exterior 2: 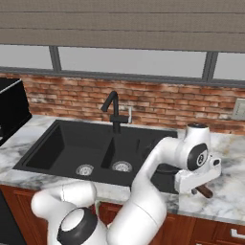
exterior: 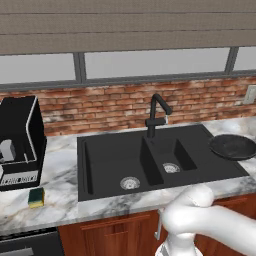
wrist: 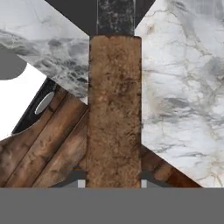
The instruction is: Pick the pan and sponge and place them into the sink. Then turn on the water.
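Gripper (wrist: 113, 183) jaws are closed on the brown wooden handle (wrist: 114, 109) of the pan (exterior: 232, 146), one fingertip on each side of it, with the hand camera looking straight down its length. Taking the pan by the handle makes sense: the stick is narrow enough for two fingers, while the wide black bowl is not.

In the right base view the hand (exterior 2: 197, 174) sits low over the marble counter (exterior 2: 225, 186) to the right of the sink (exterior: 115, 165), with the handle's end poking out beneath it. The pan is held up over the sink's right rim, so a short carry to the left would likely reach a basin.

The sponge (exterior: 36, 197) lies well apart on the counter left of the sink, in front of a black appliance (exterior: 20, 142). No water runs from the faucet (exterior: 157, 112).
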You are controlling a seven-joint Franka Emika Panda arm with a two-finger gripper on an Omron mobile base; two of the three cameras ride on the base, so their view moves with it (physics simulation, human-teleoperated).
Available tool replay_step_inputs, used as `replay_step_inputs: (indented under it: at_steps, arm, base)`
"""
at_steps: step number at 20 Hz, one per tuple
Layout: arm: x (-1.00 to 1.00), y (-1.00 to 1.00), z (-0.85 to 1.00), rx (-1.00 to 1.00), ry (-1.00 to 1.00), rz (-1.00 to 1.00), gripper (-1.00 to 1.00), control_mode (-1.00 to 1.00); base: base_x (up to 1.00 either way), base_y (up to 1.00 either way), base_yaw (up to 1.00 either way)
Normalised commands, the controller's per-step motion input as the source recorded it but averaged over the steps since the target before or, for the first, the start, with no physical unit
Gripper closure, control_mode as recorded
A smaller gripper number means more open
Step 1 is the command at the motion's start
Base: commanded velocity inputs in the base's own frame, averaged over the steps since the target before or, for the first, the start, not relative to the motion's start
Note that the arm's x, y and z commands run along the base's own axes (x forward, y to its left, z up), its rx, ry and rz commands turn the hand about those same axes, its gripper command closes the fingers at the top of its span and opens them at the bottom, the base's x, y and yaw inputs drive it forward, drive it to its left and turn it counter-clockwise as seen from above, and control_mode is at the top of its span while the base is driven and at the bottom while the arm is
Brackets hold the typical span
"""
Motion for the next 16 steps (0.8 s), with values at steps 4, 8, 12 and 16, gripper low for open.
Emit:
replay_step_inputs:
  at_steps: [4,8,12,16]
  arm:
    - [-0.51,1.0,0.4,-0.17,-0.07,0.29,1.0,-1.0]
    - [-0.41,1.0,0.46,-0.14,-0.02,0.27,1.0,-1.0]
    - [-0.1,1.0,0.47,-0.11,0.0,0.21,1.0,-1.0]
    - [0.0,1.0,0.5,-0.04,0.0,0.12,1.0,-1.0]
  base:
    - [0.0,0.0,0.0]
    - [0.0,0.0,0.0]
    - [0.0,0.0,0.0]
    - [0.0,0.0,0.0]
